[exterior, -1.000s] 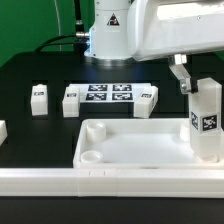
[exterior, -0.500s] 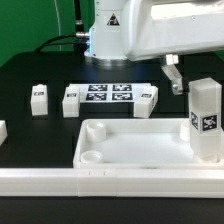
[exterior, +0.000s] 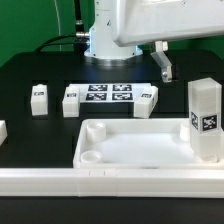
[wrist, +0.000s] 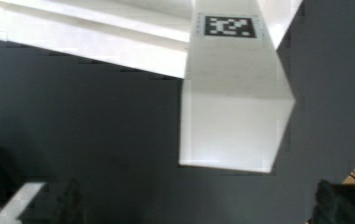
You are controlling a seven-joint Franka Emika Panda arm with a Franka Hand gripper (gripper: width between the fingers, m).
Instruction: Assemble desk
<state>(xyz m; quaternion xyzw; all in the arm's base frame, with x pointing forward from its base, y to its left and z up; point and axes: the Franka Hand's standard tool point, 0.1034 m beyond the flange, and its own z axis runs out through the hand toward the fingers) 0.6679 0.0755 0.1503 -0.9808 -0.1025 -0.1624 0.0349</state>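
The white tray-like tabletop (exterior: 130, 150) lies near the front of the black table. One white square leg (exterior: 205, 118) with a tag stands upright in its corner on the exterior view's right. My gripper (exterior: 163, 68) hangs open above and to the left of that leg, apart from it and holding nothing. In the wrist view the leg (wrist: 236, 100) rises from the tabletop (wrist: 85, 30). My dark fingertips (wrist: 21, 206) show only at the frame corners, the gripper (wrist: 192, 214) empty between them.
The marker board (exterior: 108, 94) lies behind the tabletop. White tagged legs lie at its two ends (exterior: 70, 101) (exterior: 146, 100), and another leg (exterior: 39, 97) lies further left. A long white border rail (exterior: 100, 182) runs along the front. The robot base (exterior: 105, 40) stands at the back.
The gripper has risen and drawn away to the exterior view's left from the upright leg. The leg stays standing in its corner.
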